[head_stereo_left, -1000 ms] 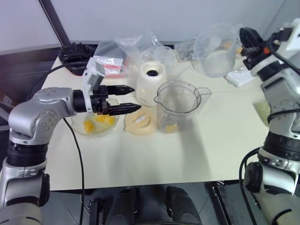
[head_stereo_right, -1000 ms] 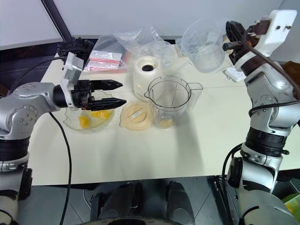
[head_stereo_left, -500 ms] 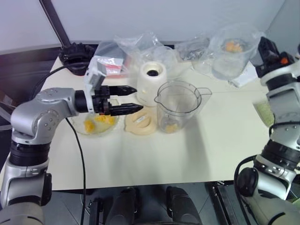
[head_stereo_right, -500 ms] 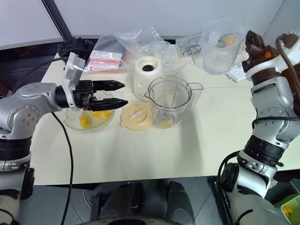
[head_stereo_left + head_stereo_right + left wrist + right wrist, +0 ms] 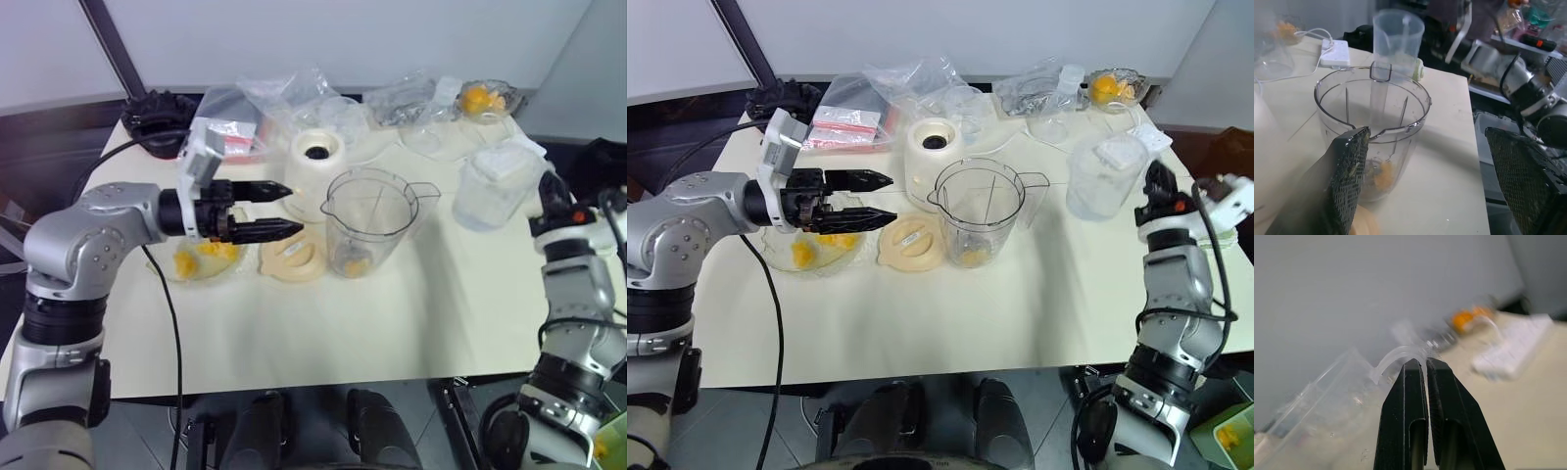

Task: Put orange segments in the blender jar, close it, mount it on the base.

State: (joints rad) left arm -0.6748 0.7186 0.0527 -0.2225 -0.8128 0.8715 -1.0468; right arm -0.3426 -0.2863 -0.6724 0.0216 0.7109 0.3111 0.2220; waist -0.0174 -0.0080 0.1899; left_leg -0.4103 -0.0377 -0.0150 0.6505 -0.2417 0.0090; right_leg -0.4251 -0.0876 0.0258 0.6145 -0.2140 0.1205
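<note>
The left end effector (image 5: 284, 209) hovers wide open and empty above the glass bowl of orange segments (image 5: 201, 257) – the segments sit at its 7 o'clock. The upright blender jar (image 5: 370, 221) stands at 3 o'clock, nearer this arm; the right end effector (image 5: 1418, 369), pinched shut on the measuring cup (image 5: 493, 186), sits far right – the base (image 5: 318, 172) lies behind.

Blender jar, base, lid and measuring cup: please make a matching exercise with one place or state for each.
Things:
1. blender jar
2. base
3. flat cream lid
4. measuring cup

Places or states:
A. lying flat on the table, beside the glass bowl
B. held at its rim by the right claw
C. open on top, orange pieces at the bottom
D. behind the jar, dark socket uncovered

Pairs: 1-C, 2-D, 3-A, 4-B
</note>
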